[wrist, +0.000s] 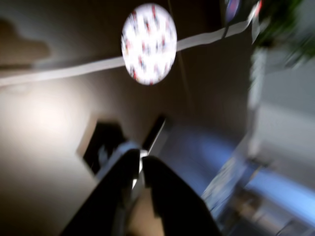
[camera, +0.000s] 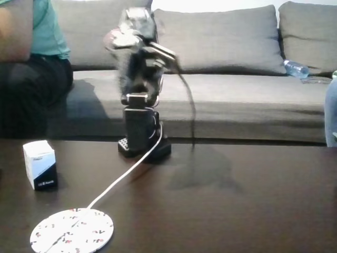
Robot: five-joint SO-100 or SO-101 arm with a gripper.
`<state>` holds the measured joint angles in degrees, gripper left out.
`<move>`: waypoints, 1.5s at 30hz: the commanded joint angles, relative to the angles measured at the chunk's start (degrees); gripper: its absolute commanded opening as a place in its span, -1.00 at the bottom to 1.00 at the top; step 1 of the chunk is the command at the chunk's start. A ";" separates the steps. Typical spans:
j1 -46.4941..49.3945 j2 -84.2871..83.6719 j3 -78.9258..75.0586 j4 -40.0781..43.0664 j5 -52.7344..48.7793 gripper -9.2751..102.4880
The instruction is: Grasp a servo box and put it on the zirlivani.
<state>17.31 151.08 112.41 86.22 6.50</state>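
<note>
The servo box (camera: 39, 164), white with a black side, stands on the dark table at the left in the fixed view. In front of it, near the table's front edge, lies the zirlivani (camera: 72, 230), a round white speckled disc. My arm is folded up high over its base at the back of the table, blurred, and the gripper (camera: 117, 39) is well above and right of the box. In the wrist view the two black fingers meet at the gripper (wrist: 139, 160), shut with nothing held. A blurred dark box shape (wrist: 101, 145) lies just beyond them, and the zirlivani (wrist: 148, 43) farther on.
A white cable (camera: 124, 176) runs from the arm's base (camera: 143, 147) across the table to the disc. A grey sofa (camera: 237, 95) stands behind the table, with a person in a teal shirt (camera: 47, 31) seated at the left and a water bottle (camera: 295, 68) at the right.
</note>
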 commanded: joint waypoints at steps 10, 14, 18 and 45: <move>33.05 -42.80 -16.08 0.62 -9.14 -0.71; 36.91 -42.10 -16.35 0.62 -14.59 -0.40; 37.35 -38.85 -16.00 -0.09 -16.70 -0.25; 36.91 -38.58 1.93 -18.28 -18.19 -0.24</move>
<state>54.23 111.97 114.52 68.73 -12.04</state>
